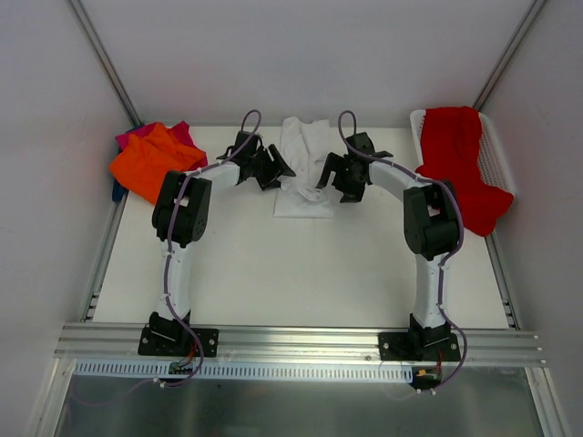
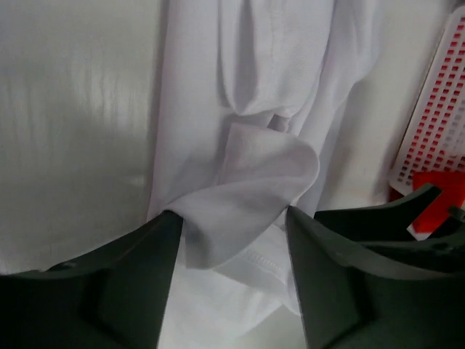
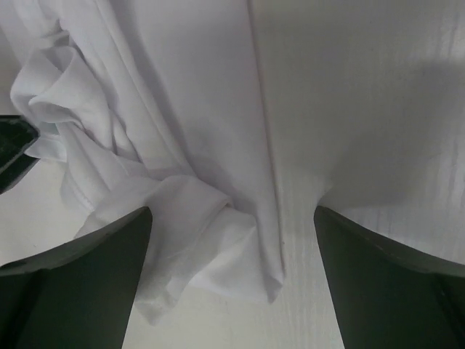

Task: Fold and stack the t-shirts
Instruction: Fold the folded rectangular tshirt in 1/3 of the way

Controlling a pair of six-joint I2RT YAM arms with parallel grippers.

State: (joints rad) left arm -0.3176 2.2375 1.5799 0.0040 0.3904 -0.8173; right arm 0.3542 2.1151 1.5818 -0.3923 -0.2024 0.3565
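White t-shirt (image 1: 302, 146) on white table (image 1: 291, 273)

White tee (image 1: 303, 173) rumpled mid-table btwn L gripper (image 1: 276, 169) & R gripper (image 1: 336, 178); orange tee (image 1: 150, 166) far left.

White-linked left arm (image 1: 173, 273) and right arm (image 1: 430, 282), bulky black joints, purple cables (image 1: 244, 123) looped along each, black base plates (image 1: 178, 339), left gripper (image 2: 232, 214) and right gripper (image 3: 232, 211) with dark matte curved fingers (image 3: 378, 291)

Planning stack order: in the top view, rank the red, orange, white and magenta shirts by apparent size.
1. red shirt
2. orange shirt and white shirt, too alike to rank
3. magenta shirt, smallest, mostly hidden under the orange one
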